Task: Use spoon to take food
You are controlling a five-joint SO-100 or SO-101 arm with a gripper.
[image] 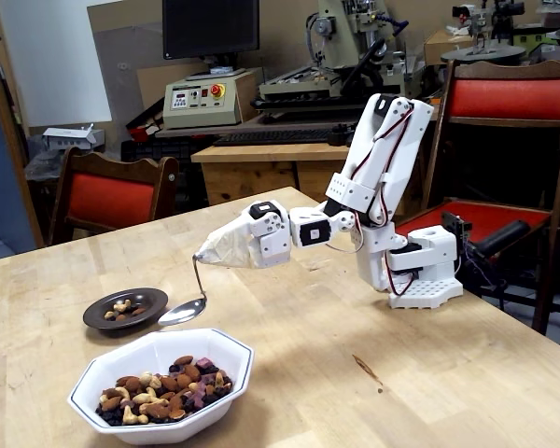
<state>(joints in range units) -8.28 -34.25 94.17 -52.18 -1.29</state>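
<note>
In the fixed view my gripper (205, 254) is wrapped in beige tape and shut on the spoon (189, 304). The thin handle hangs down from the taped tip. Its shiny bowl hovers empty, between the small dark plate (103, 315) and the far rim of the white bowl (219, 343). The food (163, 386), a mix of almonds, cashews and dark fruit pieces, fills the near part of the white bowl. A few more nuts (124, 308) lie on the dark plate.
The white arm base (420, 271) stands at the right side of the wooden table (373, 373). Red chairs (107, 196) stand behind the table's far edge. A dark mark (366, 370) shows on the tabletop right of the bowl.
</note>
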